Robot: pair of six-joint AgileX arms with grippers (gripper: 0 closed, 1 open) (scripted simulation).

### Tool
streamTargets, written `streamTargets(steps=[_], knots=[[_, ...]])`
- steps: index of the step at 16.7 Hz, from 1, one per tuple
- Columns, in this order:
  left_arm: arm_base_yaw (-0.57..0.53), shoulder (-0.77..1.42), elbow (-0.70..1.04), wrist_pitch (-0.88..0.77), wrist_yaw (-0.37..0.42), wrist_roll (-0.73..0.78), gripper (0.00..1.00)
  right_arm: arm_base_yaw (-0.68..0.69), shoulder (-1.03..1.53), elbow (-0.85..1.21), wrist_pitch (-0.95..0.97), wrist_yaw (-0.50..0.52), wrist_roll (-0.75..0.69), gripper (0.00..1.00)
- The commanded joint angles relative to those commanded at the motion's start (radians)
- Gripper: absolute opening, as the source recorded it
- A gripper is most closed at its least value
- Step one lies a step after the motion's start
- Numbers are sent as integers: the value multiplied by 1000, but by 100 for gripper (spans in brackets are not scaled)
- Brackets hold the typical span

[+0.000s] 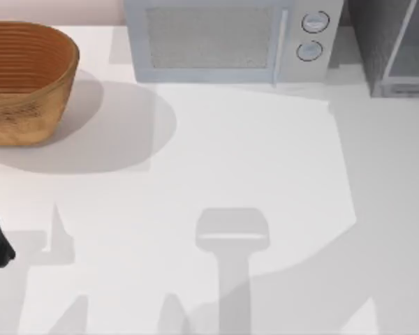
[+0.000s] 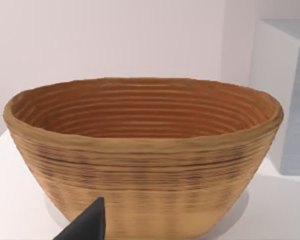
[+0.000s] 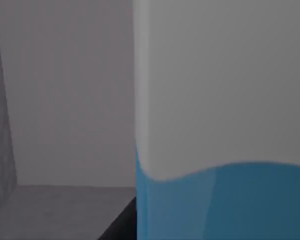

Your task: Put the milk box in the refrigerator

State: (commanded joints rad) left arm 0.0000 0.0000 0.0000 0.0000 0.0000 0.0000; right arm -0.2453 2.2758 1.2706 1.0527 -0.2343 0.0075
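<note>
Right wrist view puts the milk box [image 3: 225,200] very close to my right arm's camera, its white upper part above a blue side, with grey inner walls and a grey floor beside it. Top view shows the refrigerator [image 1: 394,45] at the far right and my left arm at the left edge near the basket [image 1: 24,80]. I cannot tell how either pincer stands.

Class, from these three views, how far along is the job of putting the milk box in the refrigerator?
Done, it seems: the milk box is off the table, filling the right wrist view against grey walls and a grey floor, probably inside the refrigerator. In hand: placing it. Left: setting it down, letting go, drawing back. The left arm sits parked by the basket, near the microwave.
</note>
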Motion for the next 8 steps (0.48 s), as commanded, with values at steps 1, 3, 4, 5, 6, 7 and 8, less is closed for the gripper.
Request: streamTargets(steps=[1,3,4,5,6,7,8], knots=[[0,0,0,0,0,0,100,5,27,66,-37,6,0,0],[0,0,0,0,0,0,100,14,81,186,-112,18,2,0],[0,0,0,0,0,0,100,19,104,236,-146,24,3,0],[0,0,0,0,0,0,100,22,124,277,-176,29,4,0],[0,0,0,0,0,0,100,26,140,308,-199,33,6,0],[0,0,0,0,0,0,100,28,151,329,-216,35,7,0],[0,0,0,0,0,0,100,29,156,338,-223,37,7,0]])
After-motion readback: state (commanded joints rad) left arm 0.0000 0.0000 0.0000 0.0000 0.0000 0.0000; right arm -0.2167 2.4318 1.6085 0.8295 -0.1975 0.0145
